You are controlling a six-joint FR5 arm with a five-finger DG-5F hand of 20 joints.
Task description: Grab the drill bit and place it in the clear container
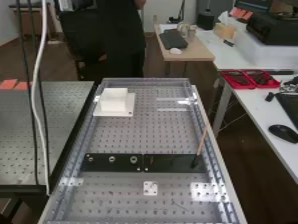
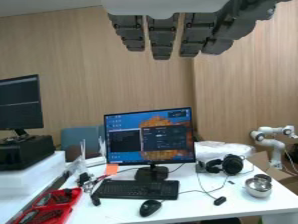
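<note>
While the fingers (image 2: 163, 37) hung open, a thin rod (image 1: 201, 140) leaned at the tabletop's (image 1: 133, 135) three o'clock; white block (image 1: 114, 101), eleven.

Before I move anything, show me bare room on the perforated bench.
The widest patch lies between the white block and the black strips. In the high view, a smaller one lies left of the small white plate. Crowded: the strips, with metal fittings and a thin slanting stick.

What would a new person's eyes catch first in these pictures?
Probably the lit monitor, standing behind the black keyboard on a white desk. Next, perhaps the red trays on that desk, and the white block on a flat white base, toward the far end of the perforated bench.
</note>
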